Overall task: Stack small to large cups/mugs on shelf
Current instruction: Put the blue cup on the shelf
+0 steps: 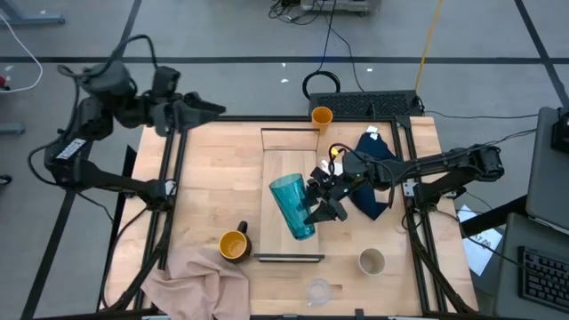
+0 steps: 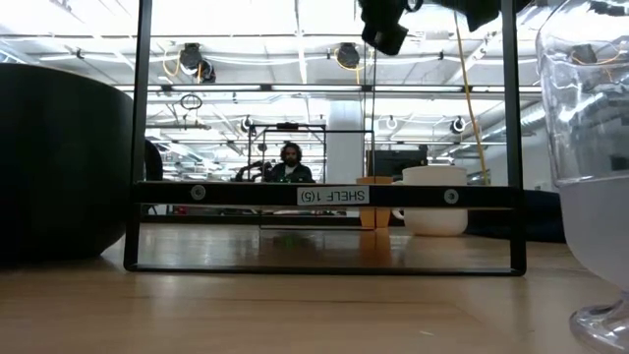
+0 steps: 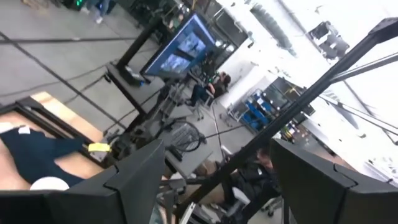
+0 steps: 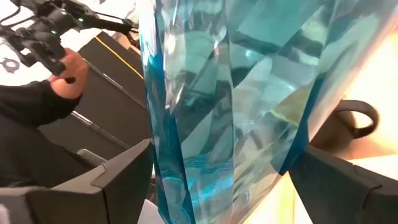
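Left gripper (image 1: 206, 108) moving at the table's far-left corner, fingers spread, empty. Dark mug (image 1: 234, 244), glossy with yellow inside, near the pale wood shelf (image 1: 277, 173). Tumbler (image 1: 293, 205), faceted translucent teal, over the shelf, clamped between right gripper (image 1: 322, 203) fingers. Likely mid-placement; next, lowering upright onto the board, then release. Beige cup (image 1: 372, 261) farther right.

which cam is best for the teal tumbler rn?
High view: the whole teal tumbler shows over the shelf, at the right gripper. Right wrist view shows only its faceted wall, close up between the fingers. Low and left wrist views don't show it.
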Tool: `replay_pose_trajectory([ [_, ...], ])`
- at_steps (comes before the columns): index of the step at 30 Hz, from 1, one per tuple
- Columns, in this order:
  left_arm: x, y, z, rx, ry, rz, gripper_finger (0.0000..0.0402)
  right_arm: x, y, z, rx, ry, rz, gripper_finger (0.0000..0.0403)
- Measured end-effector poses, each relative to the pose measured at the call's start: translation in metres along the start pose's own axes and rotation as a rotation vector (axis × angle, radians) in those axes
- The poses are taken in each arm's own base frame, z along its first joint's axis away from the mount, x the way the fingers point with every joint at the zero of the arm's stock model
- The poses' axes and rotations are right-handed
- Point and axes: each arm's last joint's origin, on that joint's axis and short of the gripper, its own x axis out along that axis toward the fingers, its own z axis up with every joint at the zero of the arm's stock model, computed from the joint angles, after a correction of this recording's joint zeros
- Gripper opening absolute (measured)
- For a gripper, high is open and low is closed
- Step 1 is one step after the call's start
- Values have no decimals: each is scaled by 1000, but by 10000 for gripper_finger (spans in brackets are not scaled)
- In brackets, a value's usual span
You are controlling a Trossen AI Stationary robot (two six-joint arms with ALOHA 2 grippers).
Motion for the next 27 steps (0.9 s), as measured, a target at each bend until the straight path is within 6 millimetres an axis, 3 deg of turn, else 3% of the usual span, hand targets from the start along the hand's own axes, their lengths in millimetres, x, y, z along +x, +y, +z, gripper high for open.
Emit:
replay_pose_trajectory([
  [12, -12, -5, 2, 32, -56, 21, 292, -4, -10, -3, -119, -20, -186, 329],
  [27, -12, -4, 2, 48, -77, 44, 292, -39, -9, 12, -338, -168, -580, 329],
])
